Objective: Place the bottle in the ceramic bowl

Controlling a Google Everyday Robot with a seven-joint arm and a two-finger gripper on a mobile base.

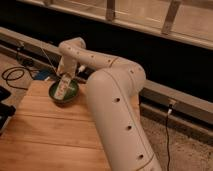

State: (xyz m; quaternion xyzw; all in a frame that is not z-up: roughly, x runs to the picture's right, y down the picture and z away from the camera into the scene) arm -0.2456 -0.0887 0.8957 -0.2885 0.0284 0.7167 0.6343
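Observation:
The green ceramic bowl (pixel 65 93) sits near the far left corner of the wooden table (pixel 55 135). The white bottle (pixel 63 86) with its orange-and-white label stands tilted over the bowl, its lower end in the bowl. My gripper (pixel 65 74) hangs at a slant at the bottle's top end, just above the bowl. The white arm (pixel 112 95) reaches in from the right and leaves the bowl's right edge in view.
Black cables (pixel 15 75) lie on the floor left of the table. A dark object (pixel 4 107) sits at the table's left edge. A raised ledge and dark wall (pixel 165 55) run behind the table. A cable (pixel 167 135) hangs at the right.

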